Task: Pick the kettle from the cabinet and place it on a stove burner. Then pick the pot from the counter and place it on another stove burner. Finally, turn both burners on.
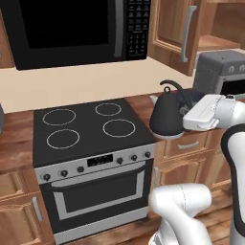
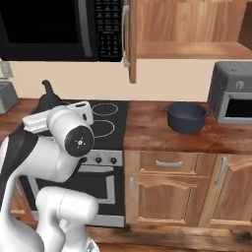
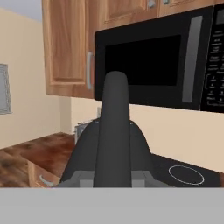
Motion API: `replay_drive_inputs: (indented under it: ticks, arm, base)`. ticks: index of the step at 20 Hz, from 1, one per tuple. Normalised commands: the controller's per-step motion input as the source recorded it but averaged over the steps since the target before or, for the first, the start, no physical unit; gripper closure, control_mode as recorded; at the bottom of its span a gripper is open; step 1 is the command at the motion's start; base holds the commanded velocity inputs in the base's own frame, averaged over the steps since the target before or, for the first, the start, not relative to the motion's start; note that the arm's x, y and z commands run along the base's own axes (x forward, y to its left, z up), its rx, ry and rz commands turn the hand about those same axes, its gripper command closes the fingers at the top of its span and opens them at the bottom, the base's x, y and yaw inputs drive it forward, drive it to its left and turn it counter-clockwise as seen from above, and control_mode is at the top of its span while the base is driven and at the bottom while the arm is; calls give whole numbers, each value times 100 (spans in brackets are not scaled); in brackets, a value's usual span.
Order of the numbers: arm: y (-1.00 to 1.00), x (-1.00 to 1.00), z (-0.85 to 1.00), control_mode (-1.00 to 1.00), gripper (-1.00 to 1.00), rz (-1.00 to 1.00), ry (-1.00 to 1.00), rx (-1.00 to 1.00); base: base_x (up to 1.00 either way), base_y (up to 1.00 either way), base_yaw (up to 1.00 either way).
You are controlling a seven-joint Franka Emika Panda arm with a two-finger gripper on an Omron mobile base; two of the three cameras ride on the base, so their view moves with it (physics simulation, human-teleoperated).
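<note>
black kettle (image 1: pixel 166 118) clamped by its arched handle in closed jaws, held off right edge of cooktop (image 1: pixel 86 129).

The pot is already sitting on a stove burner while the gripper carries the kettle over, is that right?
Not quite. The pot sits on the counter to the right of the cooktop, as the right base view shows. The rest holds: the gripper is shut on the kettle.
</note>
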Motion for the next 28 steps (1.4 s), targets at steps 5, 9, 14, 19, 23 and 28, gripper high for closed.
replay_drive_inputs:
  ticks: [5, 9, 14, 19, 23, 28]
  arm:
    - [0, 0, 0, 100, 100, 0, 0, 0]
    - [0, 0, 0, 100, 100, 0, 0, 0]
    - [0, 0, 0, 100, 100, 0, 0, 0]
    - [0, 0, 0, 100, 100, 0, 0, 0]
    - [0, 0, 0, 100, 100, 0, 0, 0]
    - [0, 0, 0, 100, 100, 0, 0, 0]
  base:
    - [30, 47, -13]
    - [33, 38, -12]
    - [33, 39, -13]
    - [29, 42, -12]
    - [32, 34, -5]
    - [43, 13, 0]
